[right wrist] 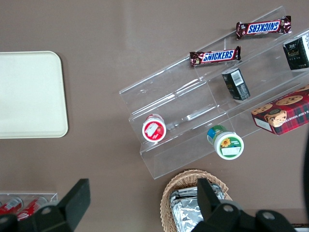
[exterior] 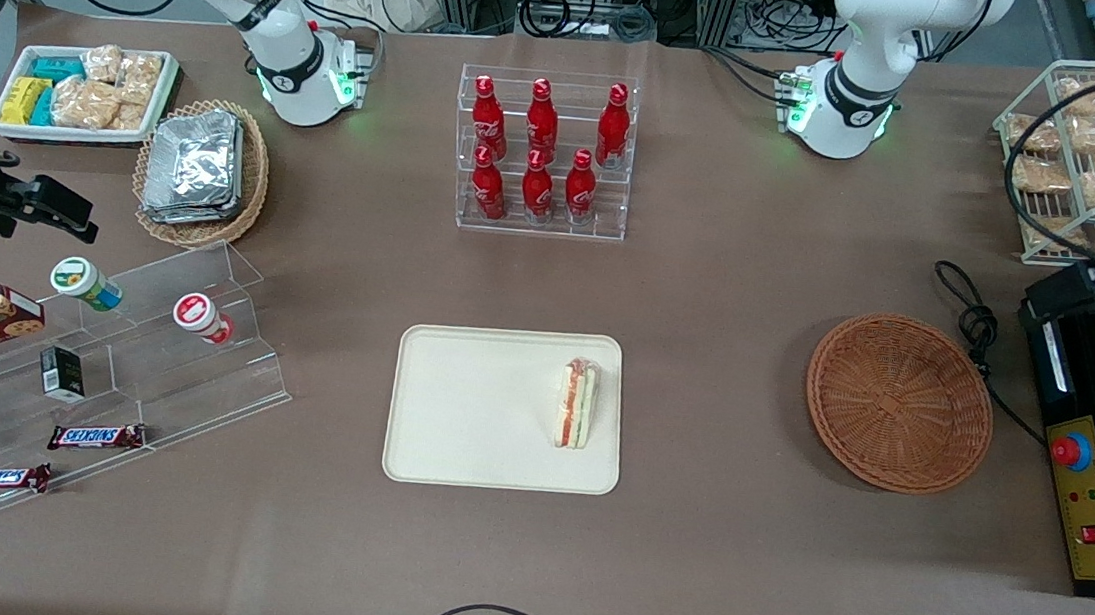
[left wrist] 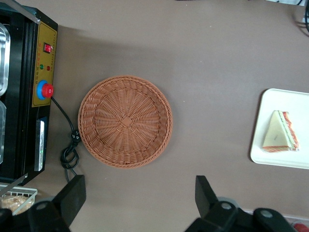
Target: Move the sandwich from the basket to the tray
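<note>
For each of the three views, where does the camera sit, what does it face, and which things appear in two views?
Front view: high, facing both arm bases, over the cream rectangular tray.
Left wrist view: on the working arm, looking down at the empty reddish-brown wicker basket; the open gripper shows.
Right wrist view: on the parked arm, above the clear acrylic step shelf.
Shared: front and left wrist show the wrapped triangular sandwich on the tray.
</note>
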### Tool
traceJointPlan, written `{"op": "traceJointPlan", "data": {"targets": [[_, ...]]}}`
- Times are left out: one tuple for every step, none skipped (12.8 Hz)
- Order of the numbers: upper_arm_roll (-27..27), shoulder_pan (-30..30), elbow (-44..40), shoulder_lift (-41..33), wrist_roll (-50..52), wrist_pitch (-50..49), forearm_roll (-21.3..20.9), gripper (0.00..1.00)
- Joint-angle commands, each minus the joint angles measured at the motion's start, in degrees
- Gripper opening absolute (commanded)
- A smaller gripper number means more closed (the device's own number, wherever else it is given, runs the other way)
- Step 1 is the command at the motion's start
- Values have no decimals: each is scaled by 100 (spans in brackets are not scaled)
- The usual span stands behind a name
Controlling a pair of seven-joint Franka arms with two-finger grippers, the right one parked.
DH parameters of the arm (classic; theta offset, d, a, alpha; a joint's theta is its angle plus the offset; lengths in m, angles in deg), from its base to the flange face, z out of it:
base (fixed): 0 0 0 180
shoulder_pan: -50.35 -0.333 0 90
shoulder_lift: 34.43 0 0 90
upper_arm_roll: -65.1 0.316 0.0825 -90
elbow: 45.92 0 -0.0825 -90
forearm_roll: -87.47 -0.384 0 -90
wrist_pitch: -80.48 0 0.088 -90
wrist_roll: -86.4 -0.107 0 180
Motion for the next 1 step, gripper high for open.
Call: {"op": "traceJointPlan", "data": {"targets": [[-246,-266,314,-359,-93,-92,37,100]]}}
